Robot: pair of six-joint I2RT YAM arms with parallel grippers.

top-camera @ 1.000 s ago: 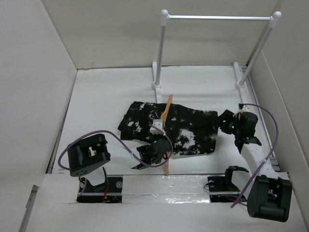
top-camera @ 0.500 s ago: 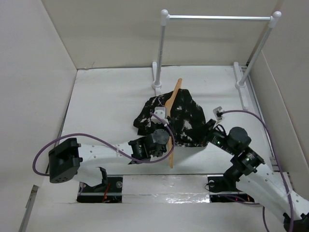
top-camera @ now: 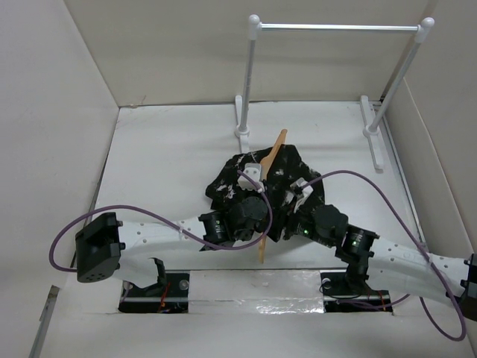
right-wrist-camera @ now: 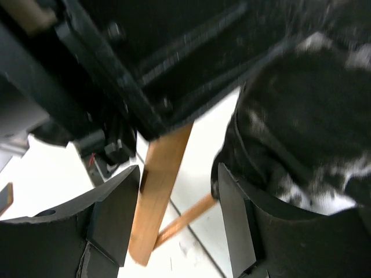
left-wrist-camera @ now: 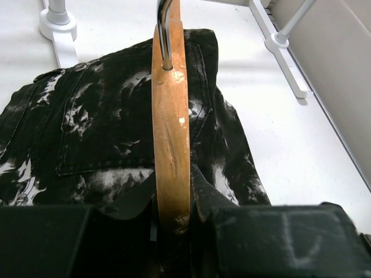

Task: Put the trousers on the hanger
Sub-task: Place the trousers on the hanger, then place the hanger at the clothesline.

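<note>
The black trousers with white splatter [top-camera: 287,179] hang bunched from the hanger above the middle of the table. The tan wooden hanger [top-camera: 267,201] runs over them, one end to the far side. My left gripper [top-camera: 244,222] is shut on the hanger's wood [left-wrist-camera: 171,133] just below the metal hook [left-wrist-camera: 164,29], with the trousers [left-wrist-camera: 104,127] spread beneath. My right gripper [top-camera: 299,218] is open at the trousers' near side. In the right wrist view the hanger's lower end [right-wrist-camera: 156,197] shows between its open fingers [right-wrist-camera: 116,214], with trouser fabric [right-wrist-camera: 301,116] by the right finger.
The white pole rack [top-camera: 335,27] stands at the back on two feet [top-camera: 242,123], [top-camera: 373,133]; the feet also show in the left wrist view [left-wrist-camera: 58,23]. White walls close the table's left and right sides. Purple cables loop off both arms.
The right arm has swung left and nearer, to the hanger's lower end beside the left gripper. The trousers have bunched up further. The hanger's far end has swung slightly right.
</note>
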